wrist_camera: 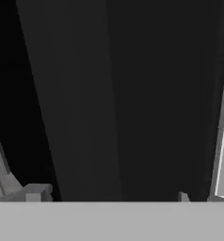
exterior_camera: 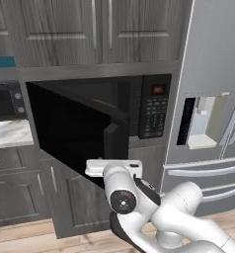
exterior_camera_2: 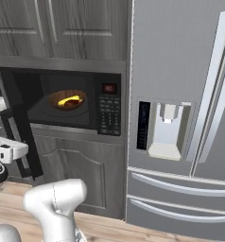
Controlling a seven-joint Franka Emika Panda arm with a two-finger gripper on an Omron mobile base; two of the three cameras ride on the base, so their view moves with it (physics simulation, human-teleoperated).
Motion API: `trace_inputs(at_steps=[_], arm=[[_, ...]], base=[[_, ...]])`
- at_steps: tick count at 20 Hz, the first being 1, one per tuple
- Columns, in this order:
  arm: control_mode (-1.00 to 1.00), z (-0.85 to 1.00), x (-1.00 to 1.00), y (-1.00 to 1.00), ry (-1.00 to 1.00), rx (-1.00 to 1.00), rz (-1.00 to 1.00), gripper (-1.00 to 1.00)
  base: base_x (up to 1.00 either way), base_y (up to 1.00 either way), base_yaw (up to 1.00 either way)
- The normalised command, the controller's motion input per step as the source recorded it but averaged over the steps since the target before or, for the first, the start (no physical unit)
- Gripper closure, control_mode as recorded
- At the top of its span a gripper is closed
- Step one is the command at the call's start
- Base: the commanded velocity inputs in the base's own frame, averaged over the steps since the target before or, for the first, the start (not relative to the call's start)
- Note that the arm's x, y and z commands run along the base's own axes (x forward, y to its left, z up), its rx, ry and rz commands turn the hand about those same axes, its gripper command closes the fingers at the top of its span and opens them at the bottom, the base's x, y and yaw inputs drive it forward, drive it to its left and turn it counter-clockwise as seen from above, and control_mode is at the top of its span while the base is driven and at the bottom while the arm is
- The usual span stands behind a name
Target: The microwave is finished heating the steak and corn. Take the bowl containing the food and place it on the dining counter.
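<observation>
The microwave [exterior_camera_2: 107, 106] stands open under the cabinets, and its dark glass door [exterior_camera: 70, 128] is swung out to the left. Inside it sits the brown bowl [exterior_camera_2: 67, 100] with the yellow corn [exterior_camera_2: 68, 100] lying in it. A dark patch beside the corn may be the steak, too small to tell. My gripper [exterior_camera: 112, 167] is low in front of the door's free edge, outside the cavity and well below the bowl. In the hand view the gripper [wrist_camera: 109, 196] is open, with its fingertips [wrist_camera: 36, 193] wide apart and facing the black door panel. The dining counter is out of view.
A steel fridge [exterior_camera_2: 180, 94] with a water dispenser [exterior_camera_2: 166, 130] stands right of the microwave. At the left are a small black oven with knobs [exterior_camera: 6, 101] and a marble countertop [exterior_camera: 11, 132]. Grey cabinet doors [exterior_camera: 70, 197] run below, above a wooden floor.
</observation>
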Motion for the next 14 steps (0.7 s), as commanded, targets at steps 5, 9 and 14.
trace_inputs(at_steps=[5,9,14], arm=[[-1.0,0.01,0.0,0.29,-0.04,0.0,-0.02,-1.0],[-1.0,0.0,-0.51,0.0,-0.03,0.0,0.0,-1.0],[-1.0,0.01,-0.86,-0.01,-0.03,0.0,0.0,-1.0]], base=[[0.0,0.0,0.0],[0.0,0.0,0.0],[0.0,0.0,0.0]])
